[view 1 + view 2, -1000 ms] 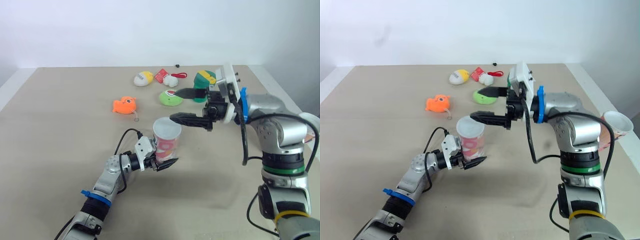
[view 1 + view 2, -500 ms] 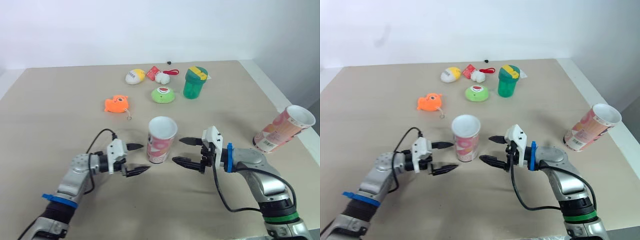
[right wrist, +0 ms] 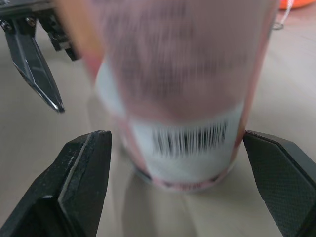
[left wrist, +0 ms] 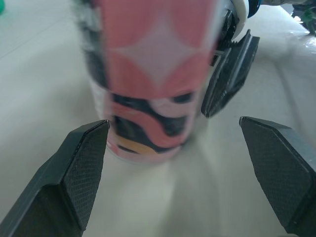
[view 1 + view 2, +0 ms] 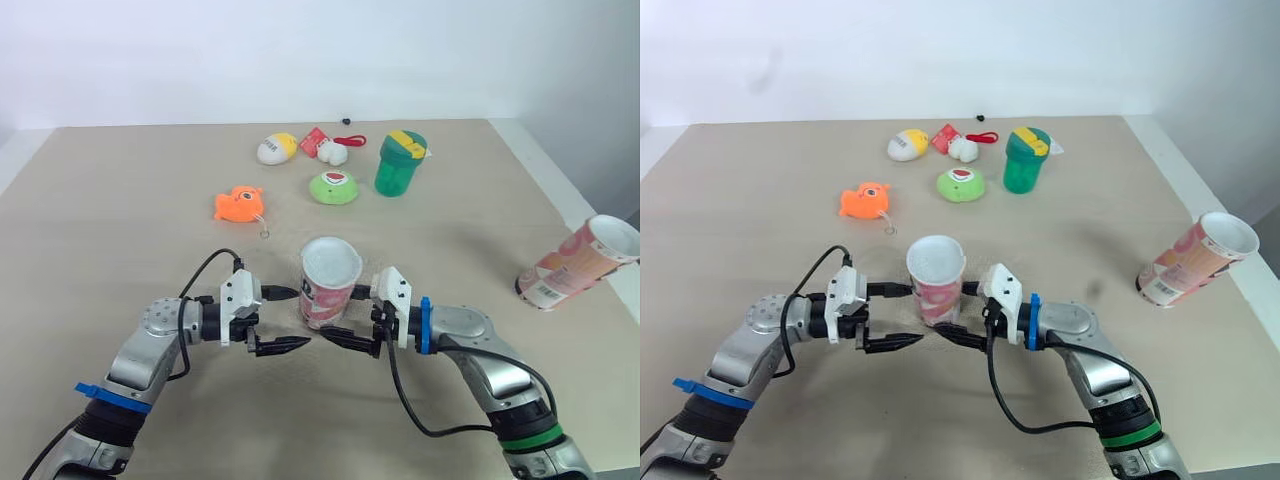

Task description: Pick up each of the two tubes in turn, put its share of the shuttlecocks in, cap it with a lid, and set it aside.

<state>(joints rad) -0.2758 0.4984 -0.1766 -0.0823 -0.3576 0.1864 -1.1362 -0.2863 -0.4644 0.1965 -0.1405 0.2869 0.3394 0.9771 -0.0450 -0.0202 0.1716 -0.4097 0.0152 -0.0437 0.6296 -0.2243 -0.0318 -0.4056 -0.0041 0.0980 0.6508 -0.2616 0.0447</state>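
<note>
On the beige tabletop (image 5: 120, 230), a green dome-shaped toy (image 5: 335, 187) lies in the far middle. An orange fish toy (image 5: 240, 206) lies at its nine o'clock. A white-and-yellow egg-shaped toy (image 5: 277, 149) lies at ten. A small white plush (image 5: 334, 154) beside a red packet (image 5: 316, 141) lies at twelve. A green cup with a yellow-patched lid (image 5: 399, 164) stands upright at two.

The upright tube (image 4: 153, 74) is blurred in both wrist views, its print unreadable and its top cut off by the edge. At 3 o'clock, the left eye view clips the other upright tube (image 5: 578, 268) at its rim. At 12 o'clock, a black speck (image 5: 345, 120) on the table (image 5: 120, 200) is too small to identify.
</note>
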